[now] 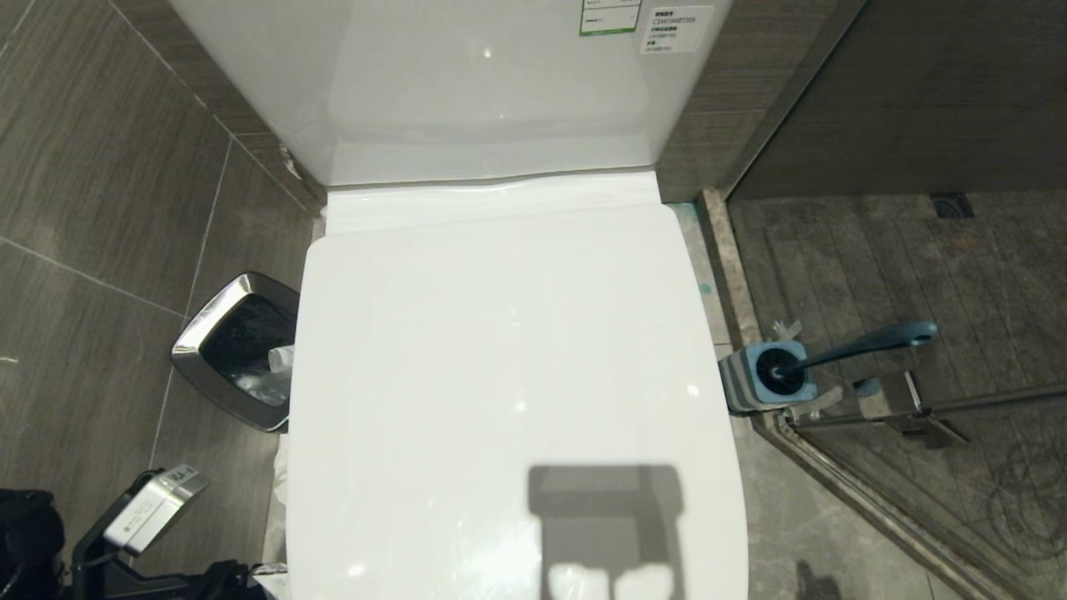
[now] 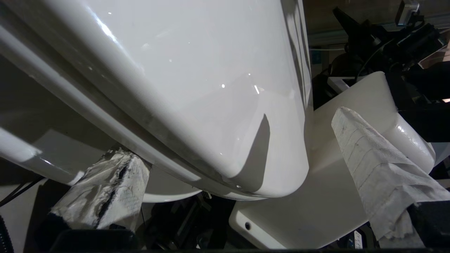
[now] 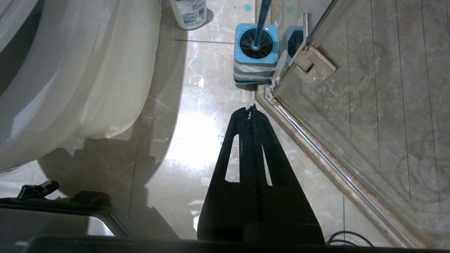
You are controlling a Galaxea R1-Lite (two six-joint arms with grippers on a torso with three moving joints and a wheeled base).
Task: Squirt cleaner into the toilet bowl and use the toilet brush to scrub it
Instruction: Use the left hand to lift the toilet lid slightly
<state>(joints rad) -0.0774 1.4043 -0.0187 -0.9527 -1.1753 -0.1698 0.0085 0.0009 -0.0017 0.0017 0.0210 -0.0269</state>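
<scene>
At the far left, the steel waste bin (image 1: 237, 350) is standing on the grey tiled floor (image 1: 92, 250), just beside the toilet, with some clear plastic lying inside it. Below it, in the lower left corner, the left arm is sitting low beside the toilet, and the left gripper (image 2: 225, 196) is holding its two fingers (image 2: 102, 189) spread wide; they are wrapped in white paper. Seen from that wrist, the gripper is sitting at the left edge of the closed lid, near its front, one finger on each side of that edge, and I cannot tell if they are touching it. In the middle, the white lid (image 1: 508, 375) is lying closed, so the inside of the bowl is hidden. To the right of the toilet, the toilet brush (image 1: 867, 343) is standing in its square blue-grey holder (image 1: 763, 379), at the corner of the glass shower door (image 1: 917, 408), with the handle leaning to the right. The right gripper (image 3: 250, 109) is hanging over the floor with its black fingers pressed together and holding nothing; its tip is pointing toward the holder, near it but apart. The cleaner (image 3: 188, 13), of which only the lower part is showing, is standing on the floor beyond the holder, between it and the toilet's base, well apart from this claw.
</scene>
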